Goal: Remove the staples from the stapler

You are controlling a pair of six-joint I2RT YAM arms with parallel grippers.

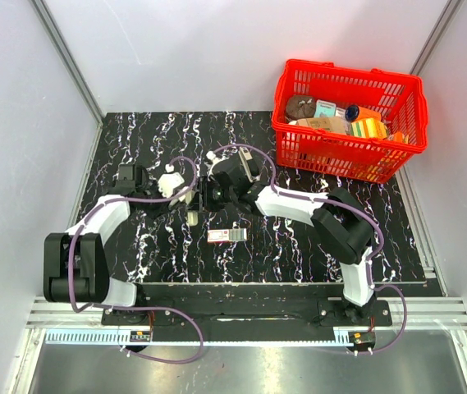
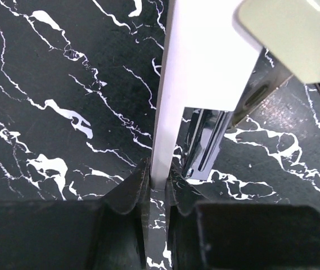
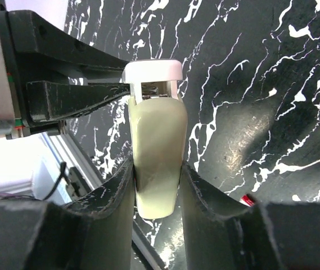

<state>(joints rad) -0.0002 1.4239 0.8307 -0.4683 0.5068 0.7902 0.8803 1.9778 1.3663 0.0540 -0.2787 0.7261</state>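
The stapler (image 1: 170,182) is in the desk's (image 1: 299,254) left half, midway between its near and far edges. The left tool (image 2: 157,179) clenches its white base (image 2: 204,56). The right tool (image 3: 157,169) grips its pale top (image 3: 155,146).

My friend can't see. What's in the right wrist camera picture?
The right gripper pinches a pale cream stapler between its black fingers. The left gripper reaches in from the left to its white end, over a black marbled table.
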